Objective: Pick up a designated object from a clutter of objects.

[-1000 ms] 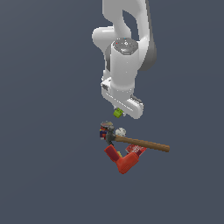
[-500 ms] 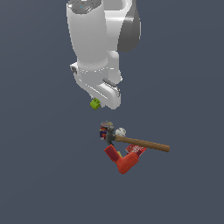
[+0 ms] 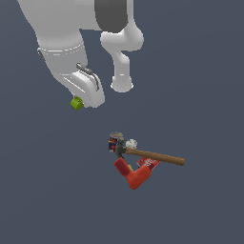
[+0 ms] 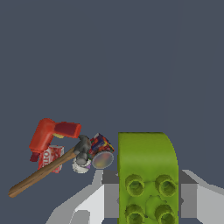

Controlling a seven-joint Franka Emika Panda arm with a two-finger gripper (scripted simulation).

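I'm looking at a simulated scene, not a real room: in both views everything sits against one flat, even slate-grey ground (image 3: 200, 71), with no walls, furniture or texture I can pick out. The white arm (image 3: 62, 43) is smooth and plastic-looking, with clean computer-drawn shading. Besides the green toy brick in my gripper, the only props are a small heap: a wooden-handled hammer (image 3: 152, 155), a red bent object (image 3: 136, 175), a red flat box (image 4: 50, 157) and some multicoloured bits (image 4: 98, 151), all rendered with simple flat colours. It reads as a bare test scene in a simulator.
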